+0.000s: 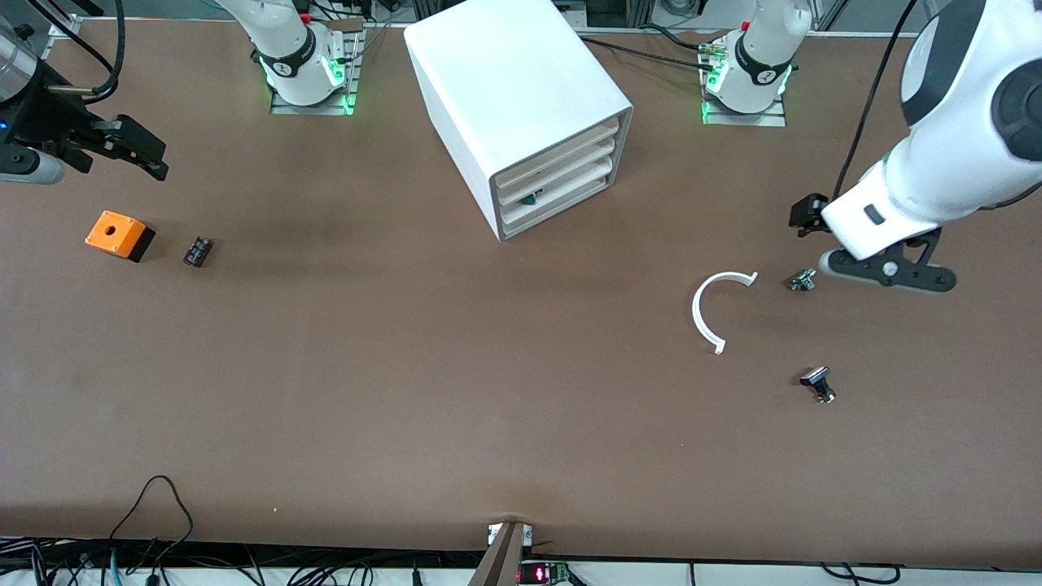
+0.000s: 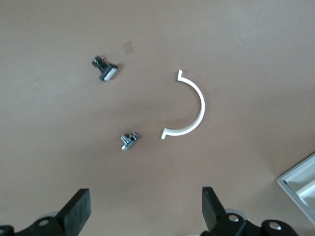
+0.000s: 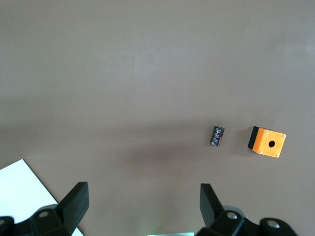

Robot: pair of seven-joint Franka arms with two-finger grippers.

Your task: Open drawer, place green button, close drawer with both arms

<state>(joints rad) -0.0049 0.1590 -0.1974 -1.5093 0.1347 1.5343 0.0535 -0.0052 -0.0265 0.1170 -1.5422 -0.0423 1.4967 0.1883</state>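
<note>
The left end effector (image 1: 887, 273) hangs over the desk (image 1: 488, 391) at the left arm's end, just beside a small metal part (image 1: 803, 281). A curved strip (image 1: 716, 309) lies near it, toward the cabinet (image 1: 521, 114). The right end effector (image 1: 134, 150) hangs above the box (image 1: 118, 234) and a small cylinder (image 1: 198, 251).

One cabinet (image 1: 521, 106) with three drawers (image 1: 562, 175); one orange box (image 1: 119, 234); one white arc (image 1: 716, 309); three small parts (image 1: 816, 382); four arms (image 1: 936, 138).

Even overhead light, soft shadows, sharp.
</note>
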